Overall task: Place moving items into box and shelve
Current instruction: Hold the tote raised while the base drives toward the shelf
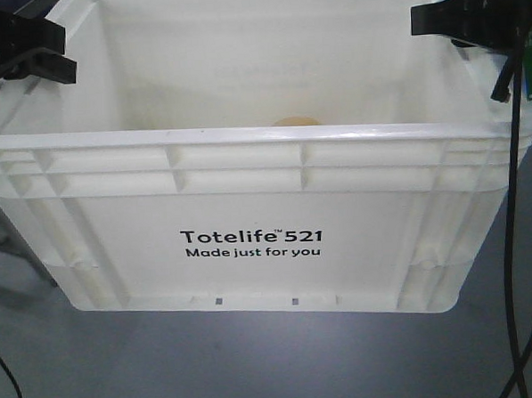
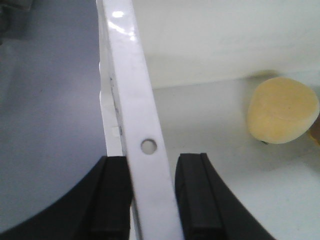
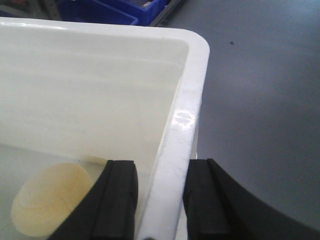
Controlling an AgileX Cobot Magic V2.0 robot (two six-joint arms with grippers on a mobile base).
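The box [image 1: 117,251] is being clamped at its left rim by left pincer [image 2: 152,160] | right rim by right pincer [image 3: 162,165] | yellow-cream lump [image 2: 282,110] being contained inside.

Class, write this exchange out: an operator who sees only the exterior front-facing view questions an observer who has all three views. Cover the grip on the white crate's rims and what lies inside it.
Operator: I see the box front-on, but not how the jaws stand. Are they on its rim?
Observer: Yes. The left gripper and the right gripper each straddle a side rim, with a pad against each face.
Operator: Inside, I see only the top of a pale yellow lump.
Observer: It rests on the box floor, whole and rounded, with nothing gripping it.
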